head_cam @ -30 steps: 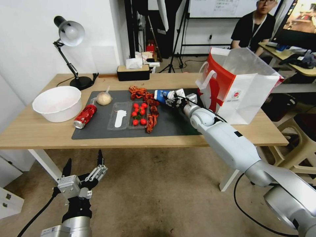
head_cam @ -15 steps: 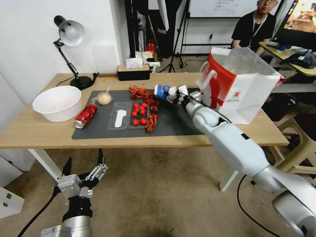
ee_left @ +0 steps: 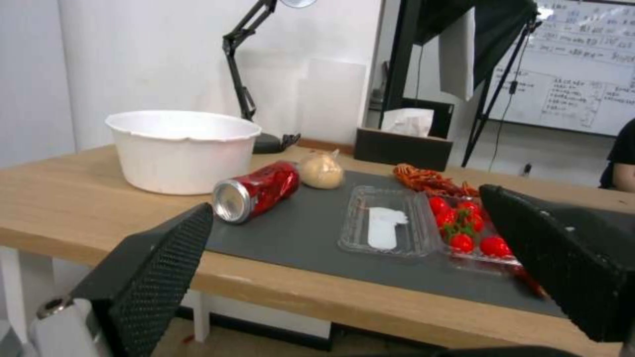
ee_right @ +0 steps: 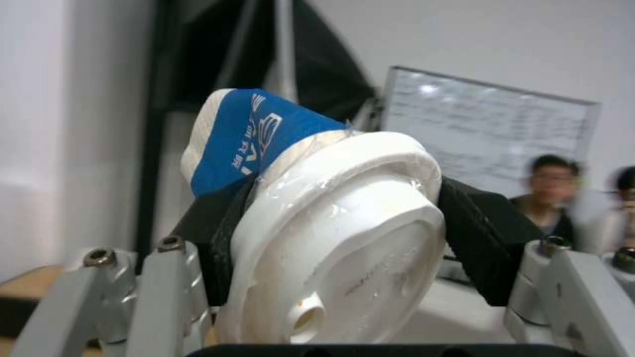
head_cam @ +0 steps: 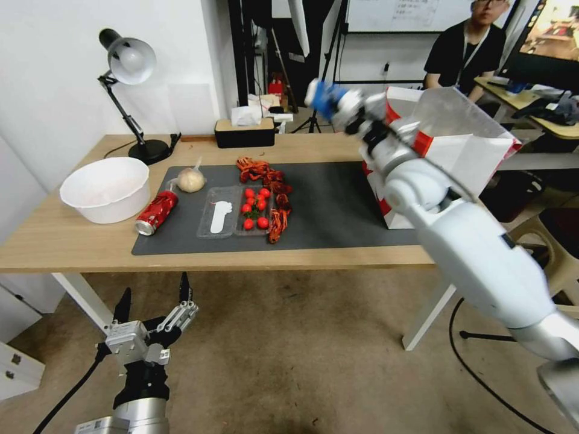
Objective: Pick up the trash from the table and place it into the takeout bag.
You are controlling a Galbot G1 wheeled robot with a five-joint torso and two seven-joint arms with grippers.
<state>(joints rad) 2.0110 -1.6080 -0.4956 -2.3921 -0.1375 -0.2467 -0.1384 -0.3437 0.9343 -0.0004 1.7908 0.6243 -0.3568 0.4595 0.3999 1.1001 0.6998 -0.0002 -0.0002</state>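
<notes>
Right hand (head_cam: 353,111) was clamped on the blue-white paper cup (head_cam: 325,96), its black pads (ee_right: 486,238) pressed to the sides just behind the white lid (ee_right: 344,238), as the right wrist view showed. The cup was held high above the table's far edge, just beside the open mouth of the takeout bag (head_cam: 464,157) but not over it. The bag stood at the right end of the table (head_cam: 66,241), against the right edge of the dark grey mat (head_cam: 332,205).

Progress, as judged: one item lifted, none seen released into the bag; bag contents could not be seen. Left on the mat: crushed red can (head_cam: 155,213) near its left edge, and the bagged bun (head_cam: 190,179) just behind the can, toward the mat's far left corner. At mid-mat lay a clear tray (head_cam: 218,218) beside cherry tomatoes (head_cam: 254,208) and red-orange scraps (head_cam: 274,199). A white bowl (head_cam: 105,188) sat off the mat toward the table's left end.

Left hand (head_cam: 154,301) hung below the table's near edge, fingers spread, holding nothing.
</notes>
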